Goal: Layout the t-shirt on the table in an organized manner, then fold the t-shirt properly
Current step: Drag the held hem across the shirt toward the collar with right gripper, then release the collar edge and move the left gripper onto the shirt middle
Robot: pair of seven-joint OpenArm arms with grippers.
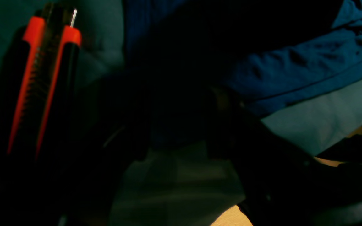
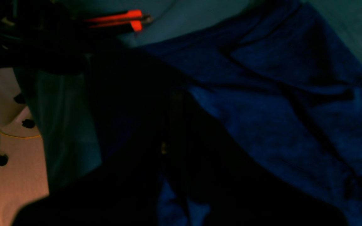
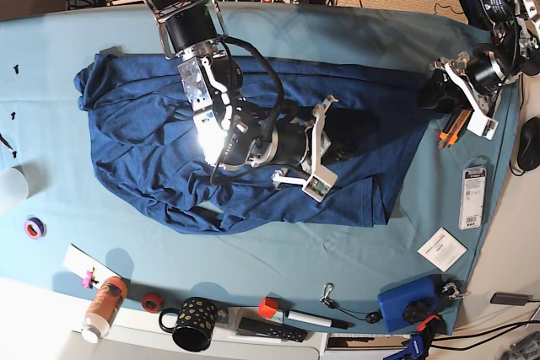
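Note:
The dark navy t-shirt (image 3: 143,141) lies spread but wrinkled across the teal-covered table (image 3: 337,31), with its hem side toward the right. My right gripper (image 3: 353,137) is well above the middle of the shirt and shut, its dark tips in the air above the t-shirt (image 2: 278,103). At the shirt's right edge my left gripper (image 3: 440,111) stands open. An orange-striped box cutter lies on the teal cloth, and the t-shirt (image 1: 300,72) hem lies between the jaws. That orange box cutter also shows in the right wrist view.
A packaged tool (image 3: 472,197) and a white card (image 3: 442,249) lie at the right. Along the front edge are a blue box (image 3: 405,303), marker (image 3: 308,319), black mug (image 3: 194,324), bottle (image 3: 101,305) and tape rings (image 3: 34,227). The table edge and floor (image 1: 231,219) are close to the left gripper.

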